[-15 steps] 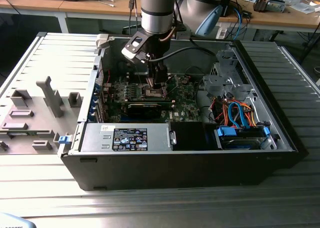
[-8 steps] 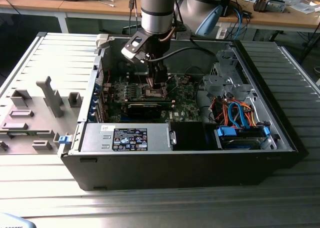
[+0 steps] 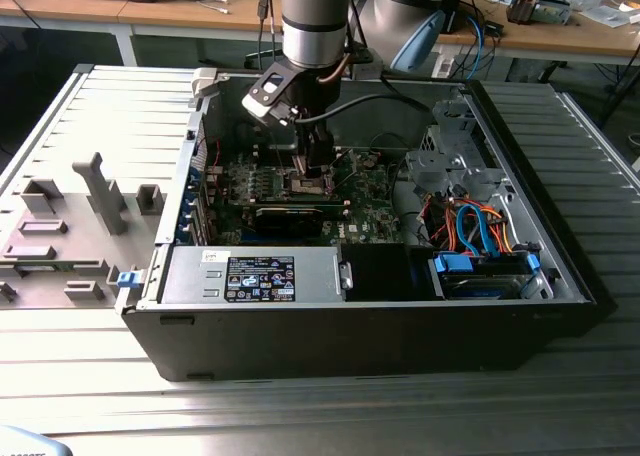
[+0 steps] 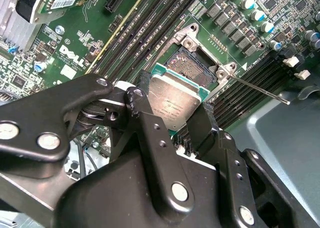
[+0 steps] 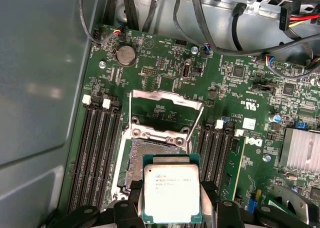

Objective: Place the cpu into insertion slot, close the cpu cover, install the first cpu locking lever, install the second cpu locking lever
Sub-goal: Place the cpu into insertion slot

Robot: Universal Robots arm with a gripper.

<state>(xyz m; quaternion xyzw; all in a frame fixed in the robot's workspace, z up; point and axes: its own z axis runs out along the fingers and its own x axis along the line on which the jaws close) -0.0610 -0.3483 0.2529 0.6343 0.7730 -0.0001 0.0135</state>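
Observation:
My gripper point(image 5: 171, 204) is shut on the cpu point(image 5: 171, 193), a flat square chip with a silver-grey top and green edge, held by two opposite sides. The cpu hangs just above the insertion slot point(image 5: 150, 155), partly overlapping it and offset to one side. In the second wrist view the cpu point(image 4: 175, 100) sits between the black fingers point(image 4: 145, 118), with the dark insertion slot point(image 4: 192, 68) beyond it. The cpu cover point(image 5: 165, 100) is swung open, away from the slot. A thin locking lever point(image 4: 260, 90) stands raised beside the slot. In the exterior view the gripper point(image 3: 315, 171) is low inside the open computer case point(image 3: 300, 336).
Rows of black memory slots point(image 5: 97, 148) flank the socket on both sides. A long black expansion card point(image 3: 290, 216) lies in front of the socket in the exterior view. Cables point(image 3: 475, 231) and a drive cage point(image 3: 445, 156) fill the case at the exterior view's right. A grey fixture point(image 3: 100, 191) stands outside the case at the exterior view's left.

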